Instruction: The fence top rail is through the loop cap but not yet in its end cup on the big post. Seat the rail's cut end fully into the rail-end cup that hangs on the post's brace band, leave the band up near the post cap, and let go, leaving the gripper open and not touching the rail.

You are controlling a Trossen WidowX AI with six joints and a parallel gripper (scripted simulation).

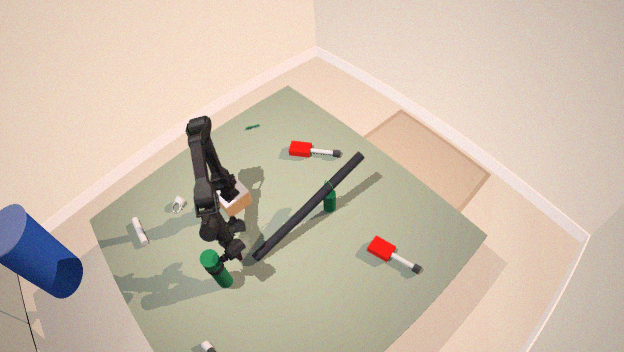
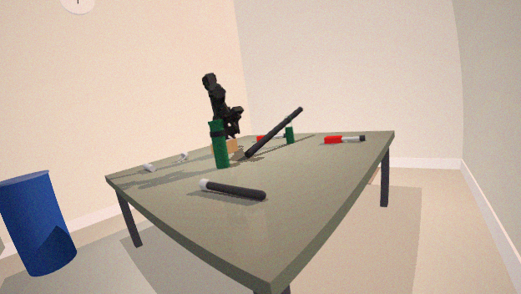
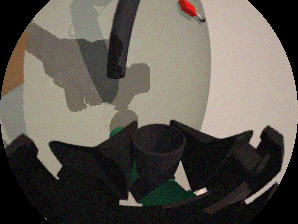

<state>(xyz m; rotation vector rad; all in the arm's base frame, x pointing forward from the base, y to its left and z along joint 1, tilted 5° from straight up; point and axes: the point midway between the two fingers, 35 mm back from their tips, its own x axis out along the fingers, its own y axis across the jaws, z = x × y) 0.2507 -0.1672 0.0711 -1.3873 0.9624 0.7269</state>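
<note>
Where the green worktop (image 1: 320, 280) (image 2: 267, 221) carries the fence parts, the entries run as follows.

Item: one big post (image 1: 220, 274) (image 2: 220, 152), green, upright, with a green cap (image 1: 209, 258) and a dark brace band (image 1: 216, 272) (image 2: 217, 134) around its upper part, near the cap.

Item: one rail-end cup (image 3: 159, 145), dark, round-mouthed, beside the post's upper part; its open mouth shows in the wrist view, with no rail in it.

Item: one black robot arm (image 1: 201, 165) (image 2: 217, 100), bent over beside the post. Its pincer (image 1: 231, 254) (image 3: 153, 124) is clamped on the cup, a finger to each side.

Item: one top rail (image 1: 305, 209) (image 2: 273, 134) (image 3: 122, 40), long and dark, slanting, its lower end near the post but apart from the cup and the pincer. Farther up it passes through a thin green loop cap (image 1: 333, 191) above a short green post (image 1: 329, 201) (image 2: 290, 135).

Item: two red blocks with white, dark-tipped rods, one (image 1: 300, 149) (image 2: 260, 138) beyond the rail, the other (image 1: 381, 248) (image 2: 333, 139) on its opposite side.

Item: one dark rod with a white end (image 1: 207, 346) (image 2: 234, 190), lying down.

Item: one white cylinder (image 1: 140, 231) (image 2: 149, 167), lying near a small white ringed piece (image 1: 180, 202) (image 2: 183, 157).

Item: one blue bin (image 1: 40, 252) (image 2: 35, 221), standing off the worktop.
</note>
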